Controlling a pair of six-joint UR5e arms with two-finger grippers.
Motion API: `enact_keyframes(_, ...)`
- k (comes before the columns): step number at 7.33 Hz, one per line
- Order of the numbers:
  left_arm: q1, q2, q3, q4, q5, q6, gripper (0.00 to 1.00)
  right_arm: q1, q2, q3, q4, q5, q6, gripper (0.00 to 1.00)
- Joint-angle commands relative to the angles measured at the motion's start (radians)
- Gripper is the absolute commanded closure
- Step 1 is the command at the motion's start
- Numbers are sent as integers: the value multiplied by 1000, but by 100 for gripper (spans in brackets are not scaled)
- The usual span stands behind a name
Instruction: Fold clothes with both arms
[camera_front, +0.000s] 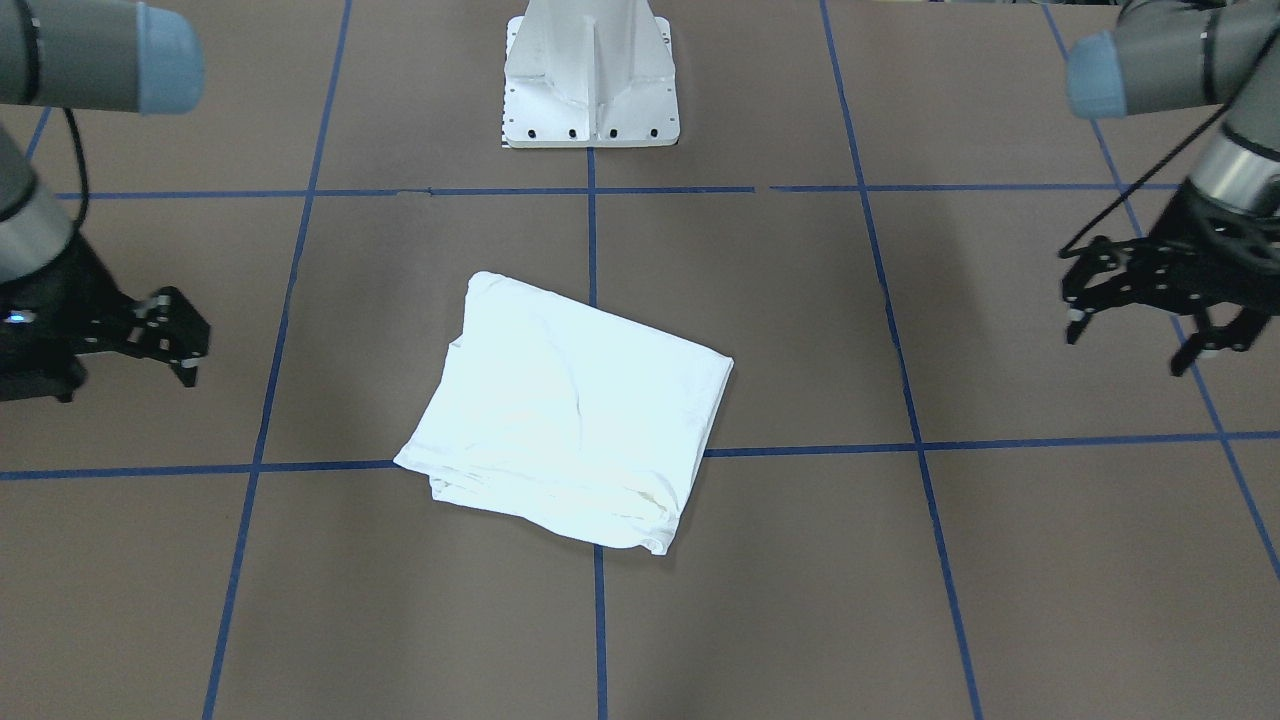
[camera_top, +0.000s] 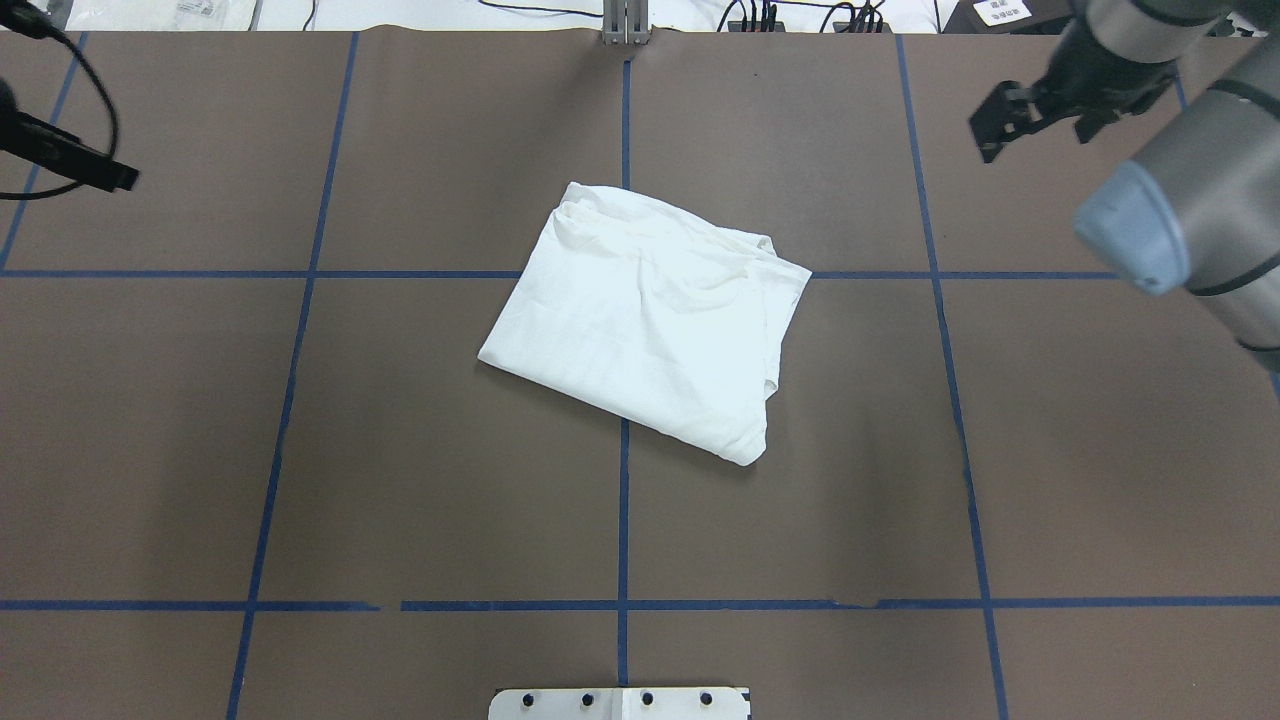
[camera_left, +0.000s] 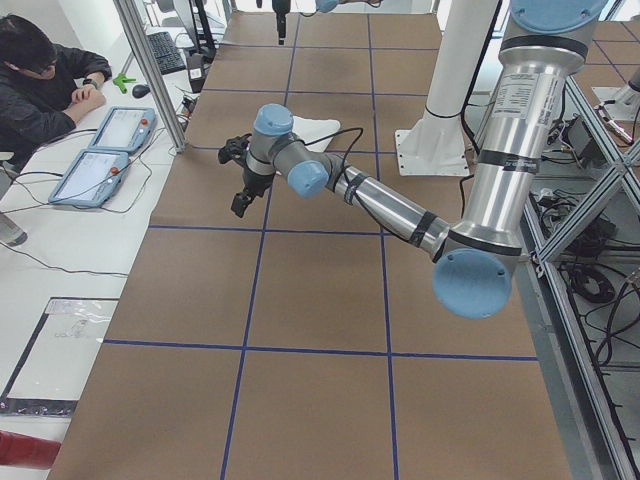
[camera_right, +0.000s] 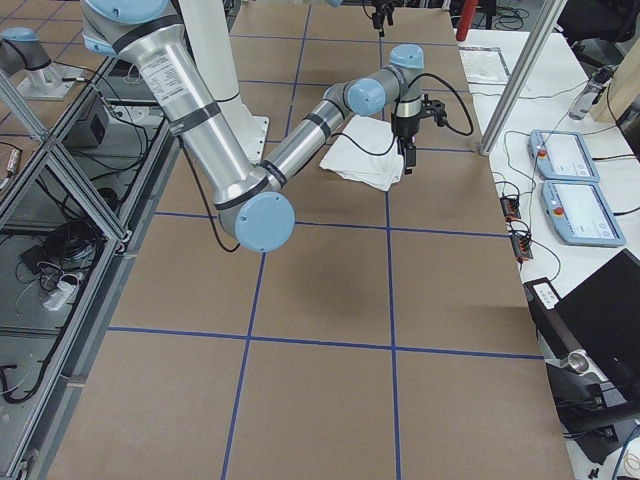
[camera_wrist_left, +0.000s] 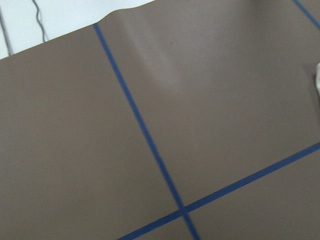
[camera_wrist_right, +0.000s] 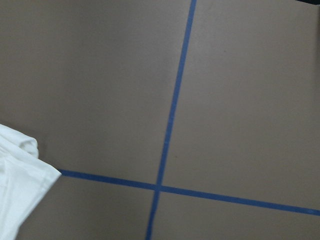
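Shirt (camera_front: 570, 415): you'll find it folded into a compact white rectangle mid-counter (camera_front: 800, 580), lying flat and skewed against the blue tape grid (camera_front: 590, 230), across a line crossing. No print or collar visible.

Left gripper (camera_front: 1138, 340): off to the side, well apart from the shirt, jaws spread wide, nothing between them.

Right gripper (camera_top: 1035, 135): at the opposite side, also well apart from the shirt, jaws apart and empty.

White pedestal base (camera_front: 590, 80): at the robot's edge, behind the shirt.
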Motion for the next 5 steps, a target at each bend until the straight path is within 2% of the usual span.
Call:
enact_keyframes(1, -261, 61, 13, 176, -52, 346, 0, 199, -206, 23, -11, 132, -339, 0)
enact_keyframes(3, -383, 154, 26, 218, -55, 524, 0, 312, -405, 37, 1, 142, -615, 0)
enact_keyframes(4, -388, 192, 52, 231, -58, 522, 0, 359, -482, 40, 3, 140, -680, 0)
enact_keyframes(5, -388, 203, 188, 215, -102, 516, 0, 379, -531, 37, 3, 128, -687, 0)
